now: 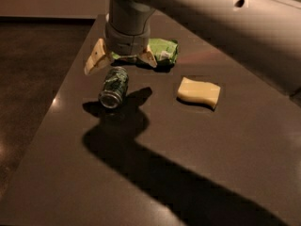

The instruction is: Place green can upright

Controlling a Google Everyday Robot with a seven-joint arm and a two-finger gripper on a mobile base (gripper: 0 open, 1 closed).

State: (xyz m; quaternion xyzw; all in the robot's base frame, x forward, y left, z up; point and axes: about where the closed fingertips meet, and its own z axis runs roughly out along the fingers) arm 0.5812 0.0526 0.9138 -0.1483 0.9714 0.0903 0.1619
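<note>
The green can (114, 85) is found lying on its side on the dark table (254, 140), towards the left edge, with one silver end turned towards the camera and its body pointing away towards the gripper (123, 59). The can is not upright, so the task is judged not yet accomplished.

The gripper is positioned just behind and above the can's far end, hanging from the grey arm (211, 13) that enters from the upper right. Its two tan fingers (95, 59) are spread wide apart, one to each side of the line of the can, and nothing is held between them. No contact between fingers and can is observed.

A crinkly green snack bag (162, 50) is noted directly behind the gripper, close to its right-hand finger. A yellow block (198, 92) lies to the right of the can, well apart from it. The arm's shadow (141, 145) falls across the table in front of the can.

The step in hand is judged to be the approach for the grasp. The next move is expected to require the gripper to be lowered so that the fingers straddle the can's body, then closed across its width. Care would be needed so that the can is not nudged into rolling and the bag is not caught. Only then can the can be lifted, turned on end and set down.
</note>
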